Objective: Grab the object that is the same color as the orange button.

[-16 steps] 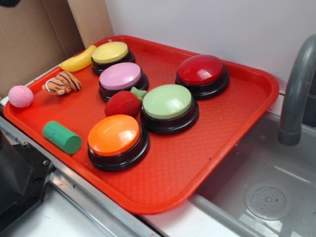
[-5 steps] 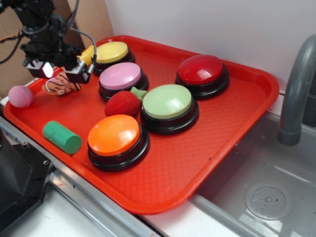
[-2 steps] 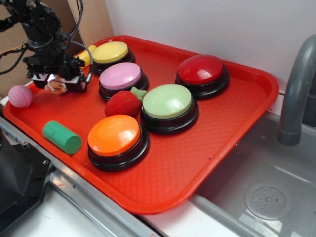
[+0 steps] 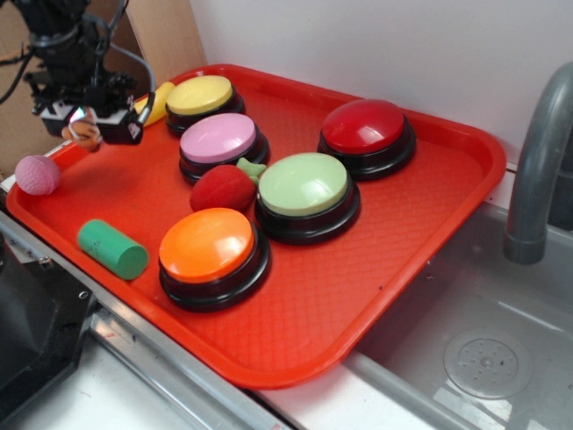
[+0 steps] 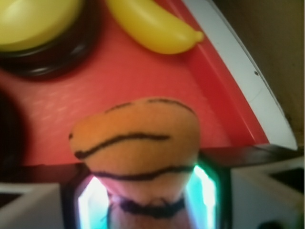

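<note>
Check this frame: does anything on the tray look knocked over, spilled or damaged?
Nothing stands out. The five buttons sit upright on the red tray, the orange button among them. The only item off the tray is the tiger toy, held in the pincer.

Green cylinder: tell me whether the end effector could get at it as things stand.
Probably not yet: the end effector is shut on the tiger toy. The green cylinder lies uncovered on the tray, with nothing over it.
</note>
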`<state>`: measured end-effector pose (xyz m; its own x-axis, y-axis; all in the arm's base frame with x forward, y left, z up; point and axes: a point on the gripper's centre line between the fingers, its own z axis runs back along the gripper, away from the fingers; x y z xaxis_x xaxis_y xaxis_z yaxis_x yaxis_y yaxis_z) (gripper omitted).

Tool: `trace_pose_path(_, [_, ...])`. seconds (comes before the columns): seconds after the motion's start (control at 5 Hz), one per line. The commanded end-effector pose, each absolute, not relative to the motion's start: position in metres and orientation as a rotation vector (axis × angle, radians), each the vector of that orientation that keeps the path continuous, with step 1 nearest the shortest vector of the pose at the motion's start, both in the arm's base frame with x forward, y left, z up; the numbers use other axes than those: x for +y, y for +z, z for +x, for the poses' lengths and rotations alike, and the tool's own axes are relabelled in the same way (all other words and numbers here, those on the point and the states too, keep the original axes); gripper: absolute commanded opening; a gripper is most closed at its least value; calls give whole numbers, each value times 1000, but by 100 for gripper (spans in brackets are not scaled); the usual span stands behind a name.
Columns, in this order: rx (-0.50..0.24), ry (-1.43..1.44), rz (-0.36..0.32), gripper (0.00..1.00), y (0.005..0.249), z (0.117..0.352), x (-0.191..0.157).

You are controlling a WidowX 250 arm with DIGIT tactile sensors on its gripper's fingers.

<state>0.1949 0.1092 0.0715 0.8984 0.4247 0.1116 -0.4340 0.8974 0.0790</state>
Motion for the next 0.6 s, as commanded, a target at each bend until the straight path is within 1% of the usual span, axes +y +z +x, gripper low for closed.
trace_pose_path(0.0, [-99,124,-21,0,137,188,41])
trace_pose_path(0.2, [-114,68,-66,0,149,173,4])
trace_pose_path(0.4, [-71,81,-85,0,151,168,2])
